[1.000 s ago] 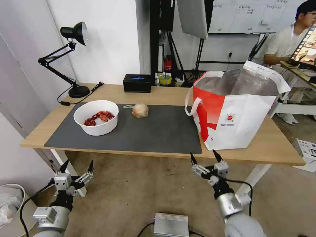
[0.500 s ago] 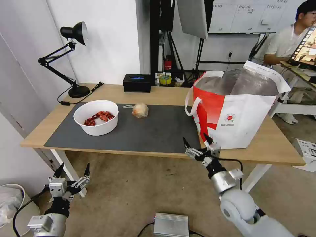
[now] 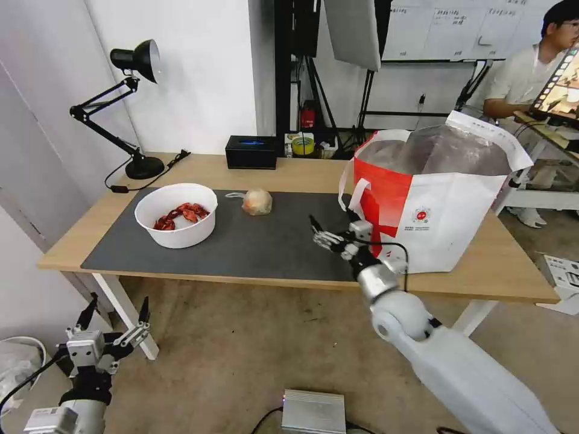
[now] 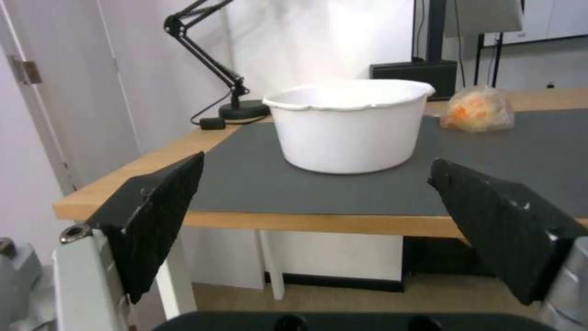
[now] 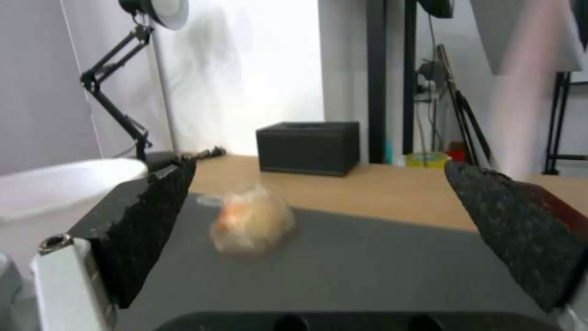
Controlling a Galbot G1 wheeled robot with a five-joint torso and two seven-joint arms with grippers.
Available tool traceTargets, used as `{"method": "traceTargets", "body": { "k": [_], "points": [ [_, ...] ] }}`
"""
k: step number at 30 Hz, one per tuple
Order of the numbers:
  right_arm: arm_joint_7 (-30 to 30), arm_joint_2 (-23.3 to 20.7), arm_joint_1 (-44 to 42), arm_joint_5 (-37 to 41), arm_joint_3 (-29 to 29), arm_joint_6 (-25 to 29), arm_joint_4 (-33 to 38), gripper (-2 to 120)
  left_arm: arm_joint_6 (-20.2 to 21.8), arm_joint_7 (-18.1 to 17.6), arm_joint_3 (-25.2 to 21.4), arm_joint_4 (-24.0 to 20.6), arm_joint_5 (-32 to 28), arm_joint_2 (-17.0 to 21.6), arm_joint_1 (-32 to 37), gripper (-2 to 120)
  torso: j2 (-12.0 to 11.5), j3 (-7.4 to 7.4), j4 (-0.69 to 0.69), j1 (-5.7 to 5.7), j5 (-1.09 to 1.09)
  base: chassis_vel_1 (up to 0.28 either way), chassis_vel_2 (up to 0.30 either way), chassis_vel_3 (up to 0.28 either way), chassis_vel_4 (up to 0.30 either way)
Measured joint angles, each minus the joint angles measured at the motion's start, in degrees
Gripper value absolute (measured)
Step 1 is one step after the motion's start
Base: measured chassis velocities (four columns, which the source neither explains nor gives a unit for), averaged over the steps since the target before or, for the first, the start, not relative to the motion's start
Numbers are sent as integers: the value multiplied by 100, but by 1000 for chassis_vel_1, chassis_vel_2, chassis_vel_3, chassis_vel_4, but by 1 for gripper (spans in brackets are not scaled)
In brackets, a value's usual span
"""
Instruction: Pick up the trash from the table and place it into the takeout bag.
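Observation:
A white bowl [image 3: 176, 215] [image 4: 349, 123] [image 5: 58, 181] holding red shells sits on the left of the dark mat [image 3: 283, 241]. Behind the mat's middle lies a beige plastic-wrapped lump [image 3: 257, 202] [image 4: 478, 111] [image 5: 252, 226]. The white and red takeout bag [image 3: 431, 196] stands open at the table's right. My right gripper [image 3: 333, 228] hovers open over the mat's right part, just left of the bag, pointing toward the lump, nothing between its fingers [image 5: 144, 220]. My left gripper [image 3: 116, 307] hangs open and empty below the table's front left corner, facing the bowl between its fingers [image 4: 153, 216].
A black desk lamp [image 3: 129, 108] stands at the table's back left and a black box [image 3: 252, 152] at the back centre. A silver box [image 3: 313, 411] lies on the floor below. A person sits at another desk, far right.
My right arm has risen from below the table edge and reached forward and left over the mat. My left gripper has risen a little and moved to the left.

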Motion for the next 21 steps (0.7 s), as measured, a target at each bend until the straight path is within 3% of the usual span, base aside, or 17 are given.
{"method": "traceTargets", "body": {
  "k": [4, 11, 21],
  "points": [
    [93, 412, 551, 20, -286, -5, -546, 100, 0, -1, -29, -20, -4, -62, -4, 100, 0, 0, 1, 0, 0, 0, 0, 0, 0],
    [146, 1378, 1822, 3, -780, -34, -2108, 100, 0, -1, -98, -49, -12, -132, 0, 100, 0, 0, 1, 1, 0, 0, 0, 0, 0],
    [328, 2208, 2451, 25, -1059, -338, -3202, 100, -1, 9, -140, -41, -56, -60, 6, 100, 0, 0, 1, 0, 1, 0, 0, 0, 0]
  ]
}}
